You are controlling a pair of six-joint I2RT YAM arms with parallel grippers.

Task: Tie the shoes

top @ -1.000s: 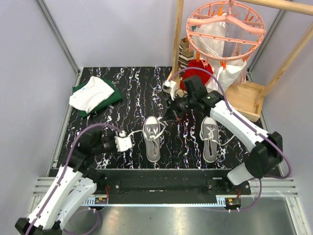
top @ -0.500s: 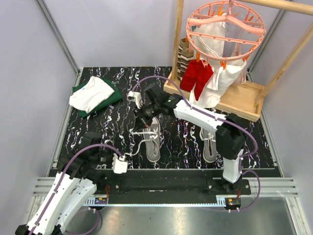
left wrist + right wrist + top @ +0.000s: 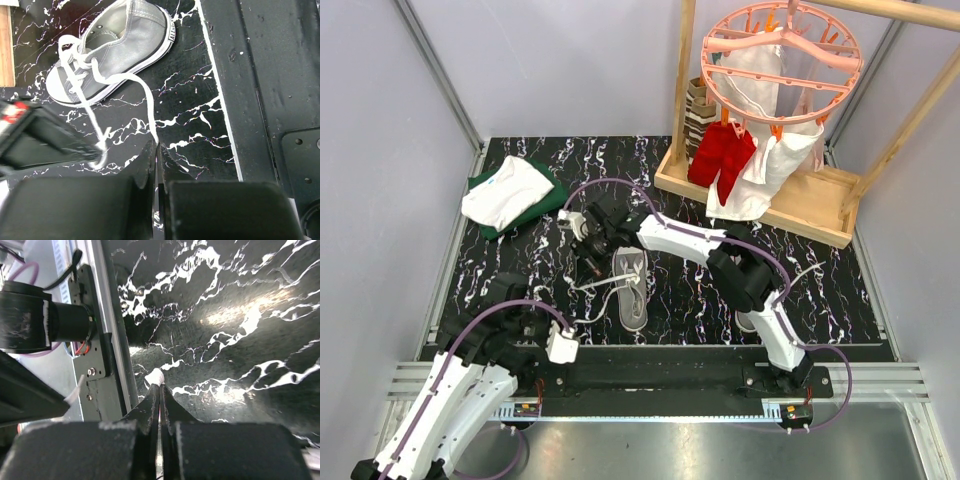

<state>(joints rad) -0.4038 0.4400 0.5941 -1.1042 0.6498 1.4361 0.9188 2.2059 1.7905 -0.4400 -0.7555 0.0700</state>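
Near edge: left claw (image 3: 156,149) pressed together, pinching a lace (image 3: 146,97). Mid tabletop (image 3: 520,272): grey shoe (image 3: 633,292), laces drawn out sideways. Just beyond: right claw (image 3: 159,390) pinching the other lace tip (image 3: 155,376). No knot yet; tying barely begun.

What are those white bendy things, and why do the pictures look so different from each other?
They are two robot arms. The big picture looks down from above. The other two come from small cameras on each wrist, so you see the pinching fingers close up. On the black table lie a grey shoe, folded clothes and a wooden rack with a pink hanger. The left gripper is shut on one end of the shoe's lace. The right gripper is shut on the other end, with its white tip peeking out.
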